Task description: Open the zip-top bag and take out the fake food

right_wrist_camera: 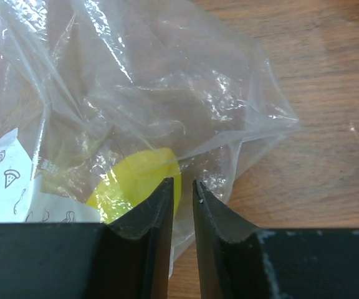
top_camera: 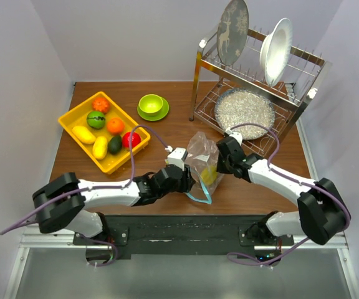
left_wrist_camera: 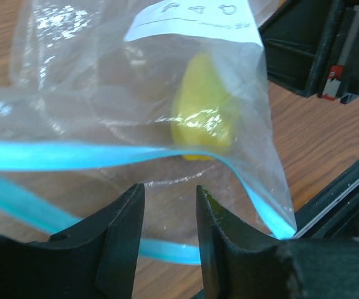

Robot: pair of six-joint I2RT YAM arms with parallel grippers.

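Top camera: zip-top bag (top_camera: 199,156) sits crumpled on the table (top_camera: 179,118) between both arms, with its teal zip strip (top_camera: 198,195) looping toward the bases. Left gripper (top_camera: 189,176) meets the bag from its left side, right gripper (top_camera: 217,163) from its right; jaw gaps are unreadable from up here. 1 yellow piece (top_camera: 210,175) of fake food shows through the film. 7 more pieces lie in the yellow tray (top_camera: 78,106), well apart to the left. Green bowl (top_camera: 153,104) and dish rack (top_camera: 260,81) stand behind. Left wrist camera: left gripper (left_wrist_camera: 167,212) is at the bag's mouth, jaws narrow but with a plain gap. Film and zip strip (left_wrist_camera: 73,156) cross that gap, and nothing looks pinched. The 2 runs of strip lie apart, so the mouth reads as parted. Yellow piece (left_wrist_camera: 201,106) lies deeper in, below a white label (left_wrist_camera: 192,22). Right wrist camera: right gripper (right_wrist_camera: 182,193) has its jaws nearly together on the bag's far side, with film bunched at the tips; cannot tell whether it is clamped. Yellow piece (right_wrist_camera: 136,180) sits just beyond the left finger. Judgement: the step in hand is getting a hold on the bag with the mouth part-open and 1 piece not yet out. Next move calls for 1 firm pinch on film alone, clear of the piece, then a wider mouth for the other gripper to enter.
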